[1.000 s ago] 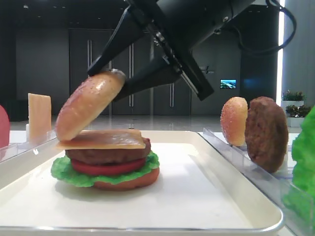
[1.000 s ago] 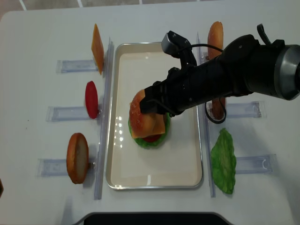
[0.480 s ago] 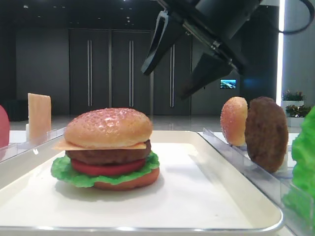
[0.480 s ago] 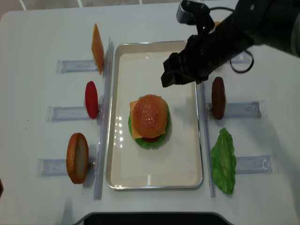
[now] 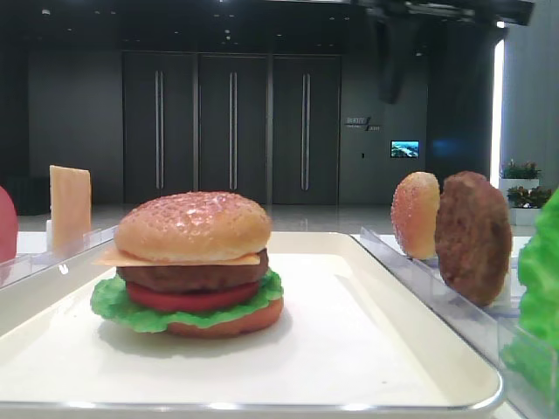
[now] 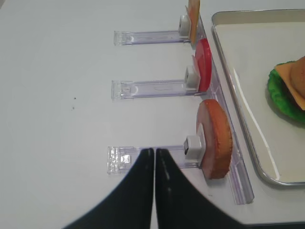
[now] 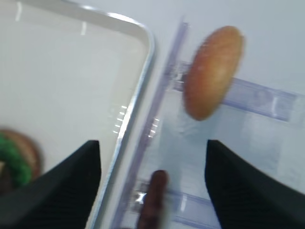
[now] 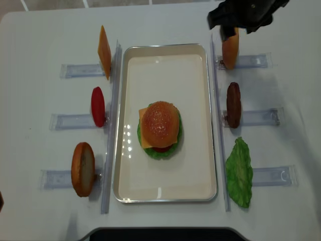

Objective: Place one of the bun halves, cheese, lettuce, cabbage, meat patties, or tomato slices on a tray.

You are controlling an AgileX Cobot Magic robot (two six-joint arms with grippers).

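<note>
A stacked burger point(image 8: 160, 129) stands in the middle of the cream tray point(image 8: 195, 55). From the bottom it is a bun, lettuce, tomato, patty and cheese, with a speckled bun half point(image 5: 194, 225) lying flat on top. My right gripper point(image 8: 241, 12) hangs open and empty at the far right, over the rack's bun half point(image 8: 230, 47). In the right wrist view the wide-apart gripper point(image 7: 152, 145) has that bun half point(image 7: 213, 71) and a patty point(image 7: 152, 198) below it. My left gripper point(image 6: 155, 150) is shut and empty beside the left rack's bun half point(image 6: 217, 138).
Clear racks line both long sides of the tray. On the left stand cheese point(image 8: 104, 51), a tomato slice point(image 8: 98, 106) and a bun half point(image 8: 83, 168). On the right are a patty point(image 8: 233, 104) and a lettuce leaf point(image 8: 239, 172).
My right gripper let go of the top bun half, which now lies flat on the cheese. It opened wide and drew away up and to the far right. The left gripper stayed put.
</note>
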